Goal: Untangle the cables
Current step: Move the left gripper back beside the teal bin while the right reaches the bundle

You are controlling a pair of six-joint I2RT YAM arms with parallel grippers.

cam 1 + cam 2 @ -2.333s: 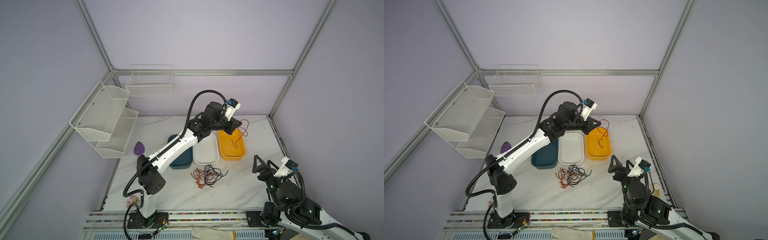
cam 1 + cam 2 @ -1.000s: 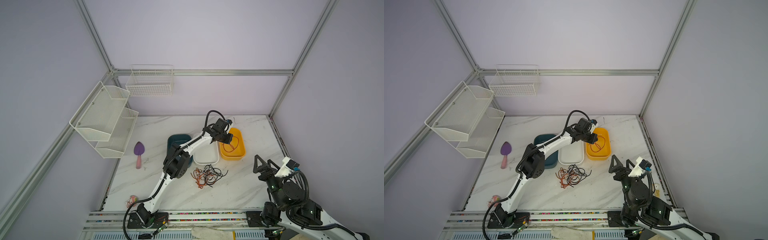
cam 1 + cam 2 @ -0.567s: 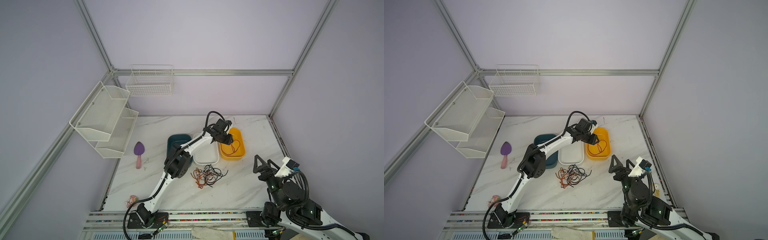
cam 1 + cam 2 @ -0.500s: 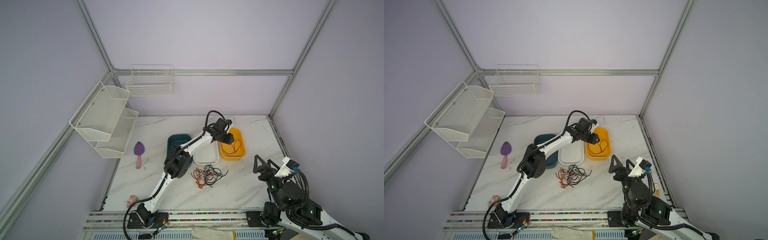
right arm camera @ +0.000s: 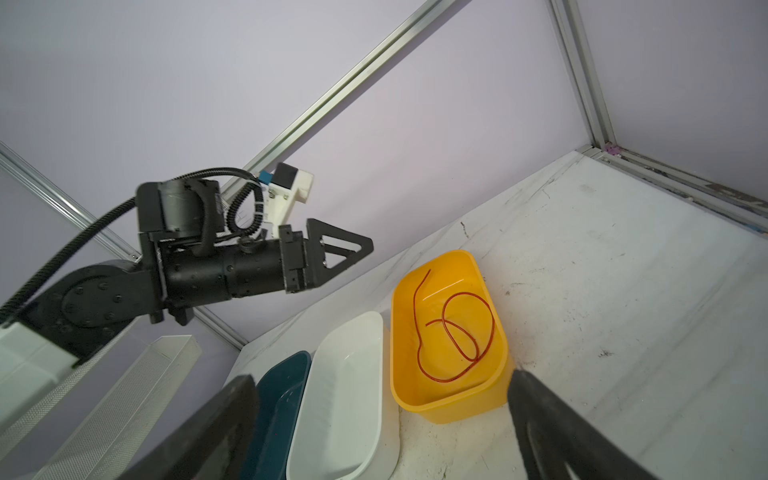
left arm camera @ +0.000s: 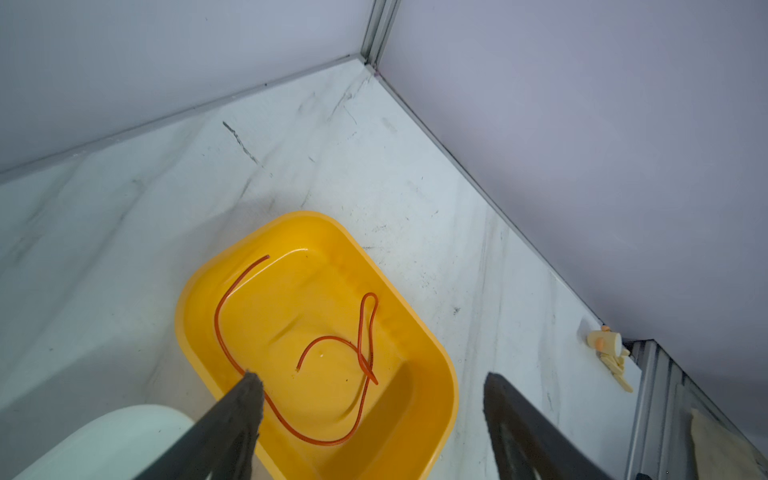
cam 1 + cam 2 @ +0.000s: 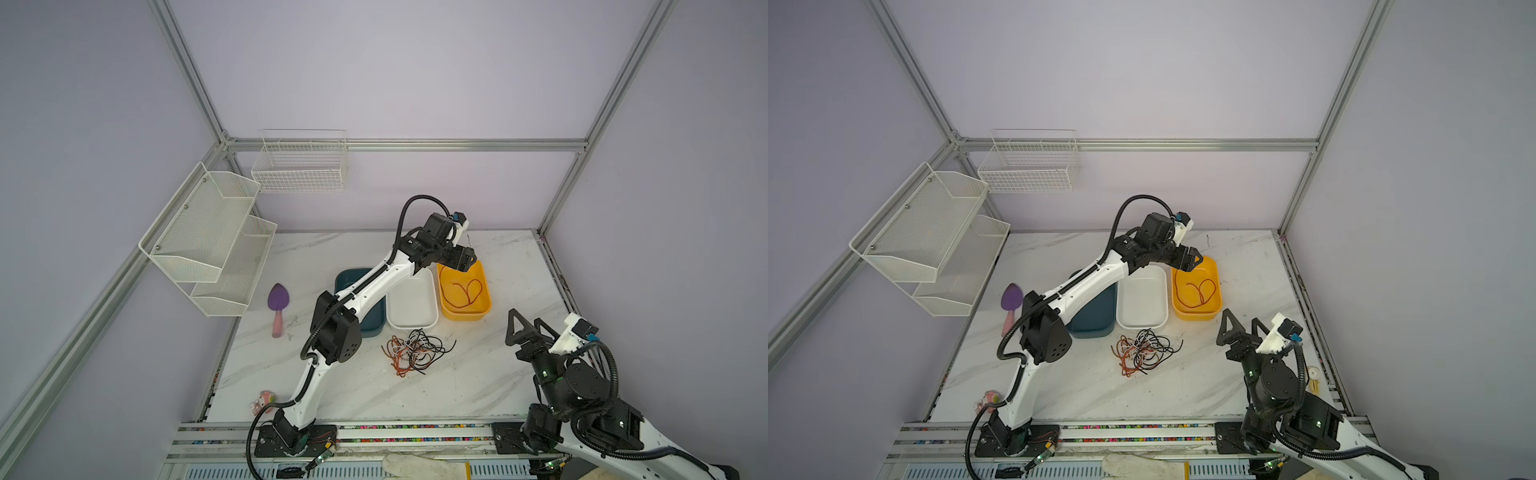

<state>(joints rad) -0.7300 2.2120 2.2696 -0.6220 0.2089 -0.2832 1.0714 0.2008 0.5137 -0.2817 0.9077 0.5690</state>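
Observation:
A tangle of thin black, orange-red and white cables (image 7: 415, 351) (image 7: 1144, 351) lies on the marble table in front of the bins. One orange-red cable (image 7: 461, 291) (image 6: 332, 345) (image 5: 453, 332) lies loose and coiled inside the yellow bin (image 7: 487, 291) (image 6: 415, 399). My left gripper (image 7: 464, 262) (image 7: 1192, 259) (image 6: 371, 376) hovers over the bin's far end, open, with nothing between its fingers. My right gripper (image 7: 525, 316) (image 7: 1240, 316) (image 5: 382, 377) stands open and empty at the front right, apart from the tangle.
A white bin (image 7: 411, 303) and a teal bin (image 7: 374, 320) sit left of the yellow one, the teal partly under my left arm. A purple trowel (image 7: 277, 303), wire shelves (image 7: 208, 237), a wall basket (image 7: 301, 166) and a small toy (image 7: 264, 401) are on the left.
My left gripper came down over the yellow bin and opened, letting go of the orange-red cable, which now lies in the bin. The right arm has not moved.

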